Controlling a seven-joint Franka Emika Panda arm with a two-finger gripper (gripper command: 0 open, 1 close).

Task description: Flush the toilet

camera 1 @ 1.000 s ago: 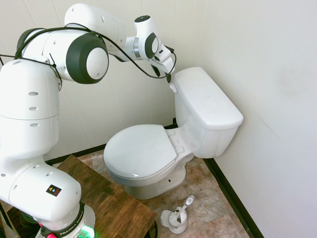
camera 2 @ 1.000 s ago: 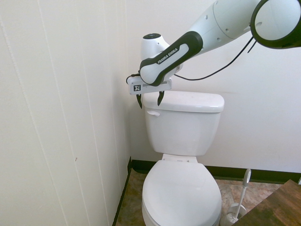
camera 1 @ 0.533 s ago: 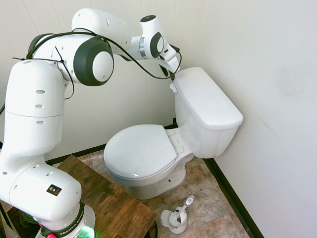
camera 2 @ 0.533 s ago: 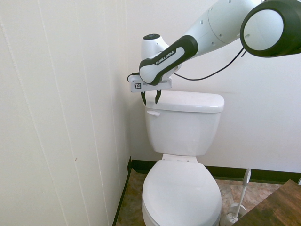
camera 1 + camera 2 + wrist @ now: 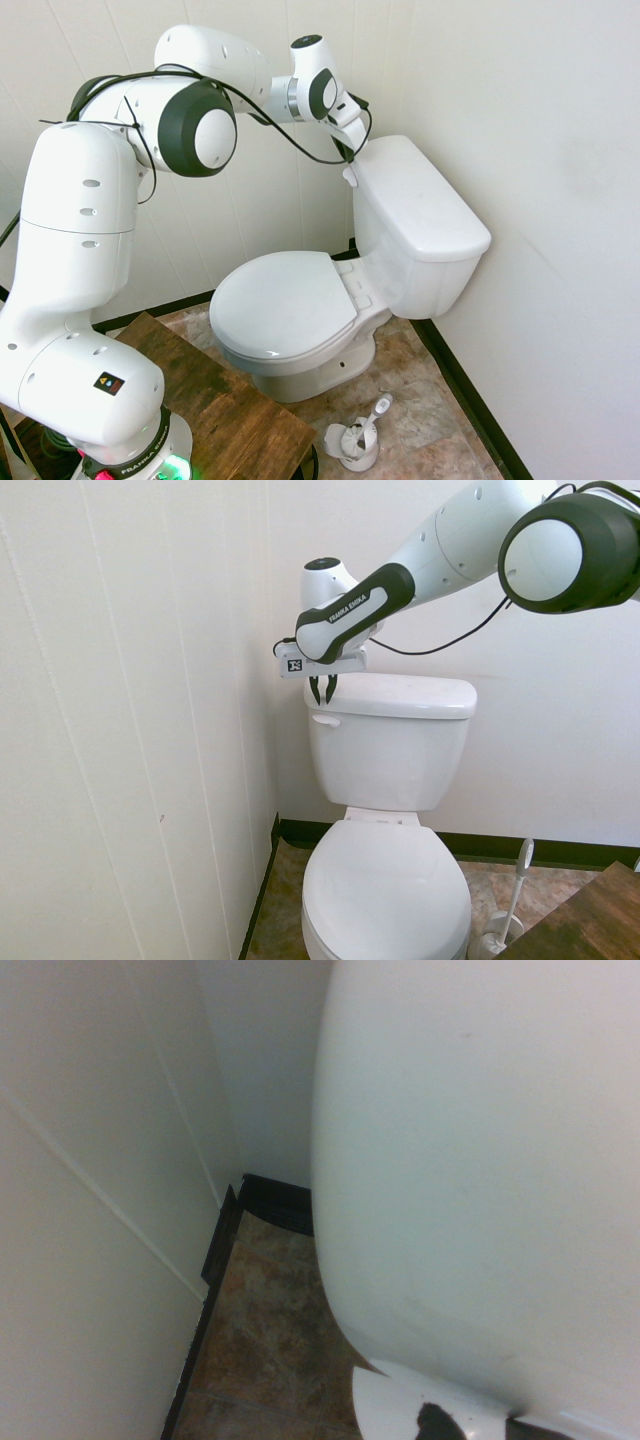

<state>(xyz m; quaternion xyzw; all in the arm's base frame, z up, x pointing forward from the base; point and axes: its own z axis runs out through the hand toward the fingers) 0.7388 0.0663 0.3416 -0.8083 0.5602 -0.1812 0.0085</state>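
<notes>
The toilet (image 5: pixel 420 215) (image 5: pixel 390 750) is glossy white, with its oval seat lid (image 5: pixel 280 300) down and a boxy tank under a flat lid. A small white flush lever (image 5: pixel 349 177) (image 5: pixel 325 720) sits on the tank's front, at the corner nearest the side wall. My gripper (image 5: pixel 346 152) (image 5: pixel 322 699) hangs just above that lever, at the tank lid's corner, pointing down. Its dark fingers (image 5: pixel 316 690) are drawn almost together with nothing between them. In the wrist view the tank's lid (image 5: pixel 480 1160) fills the right half of the picture.
A white toilet brush in its holder (image 5: pixel 358 438) (image 5: pixel 505 910) stands on the brown tiled floor (image 5: pixel 270 1300) beside the bowl. A wooden board (image 5: pixel 220 400) lies near the arm's base. The panelled side wall (image 5: pixel 150 730) runs close to the tank's lever side.
The fingers have gone from wide apart to nearly together. The wrist has moved slightly toward the tank's corner and stays above the lever.
</notes>
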